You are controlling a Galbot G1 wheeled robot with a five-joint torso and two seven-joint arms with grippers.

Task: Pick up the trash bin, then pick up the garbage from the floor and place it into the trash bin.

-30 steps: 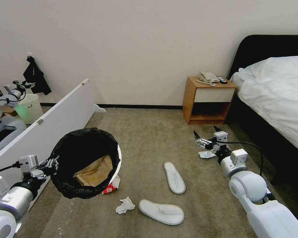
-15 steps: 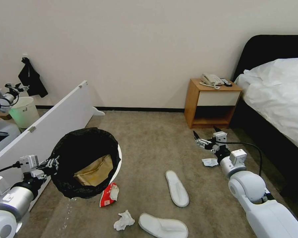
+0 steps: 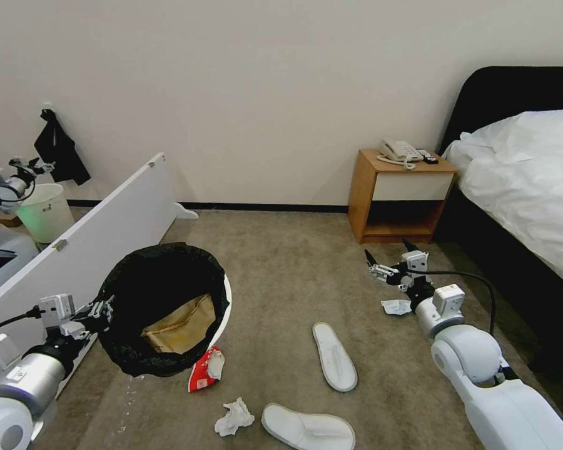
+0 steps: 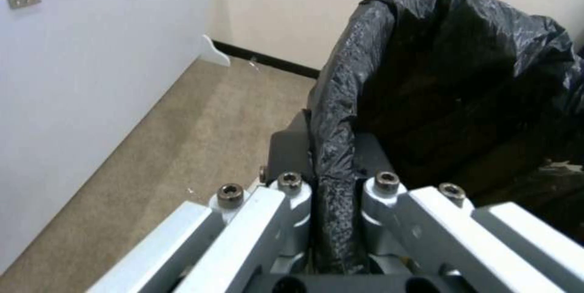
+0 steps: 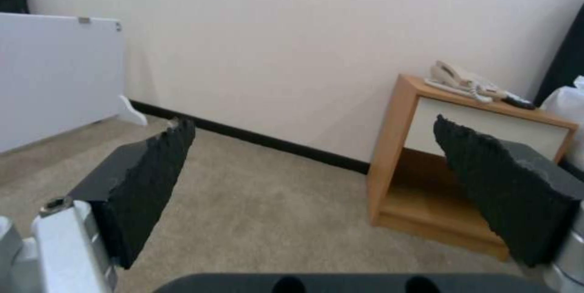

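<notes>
I hold the trash bin (image 3: 226, 299) lifted and tilted at the lower left, its black liner (image 4: 462, 78) crinkled over the rim. My left gripper (image 3: 104, 310) (image 4: 331, 156) is shut on that rim. Tan folded paper (image 3: 180, 326) lies inside. On the grey-brown floor (image 3: 281, 262) lie garbage pieces: a red-white packet (image 3: 204, 370) under the bin's edge, a crumpled tissue (image 3: 234, 417), two white slippers (image 3: 334, 356) (image 3: 306, 429) and a small white scrap (image 3: 396, 306). My right gripper (image 3: 388, 251) (image 5: 328, 183) hovers open above the floor just beyond the scrap, with nothing between its fingers.
A white board (image 3: 106, 225) leans along the left. A wooden nightstand (image 3: 399, 194) with a phone stands against the far wall, beside the bed (image 3: 525, 181) on the right. A pale bucket (image 3: 44, 212) and a hanging black cloth (image 3: 56, 147) are at far left.
The whole view shifted a second ago as the camera moved, bringing the red-white packet out from behind the bin. Both grippers keep their pose and state; little differs over the last half second.
</notes>
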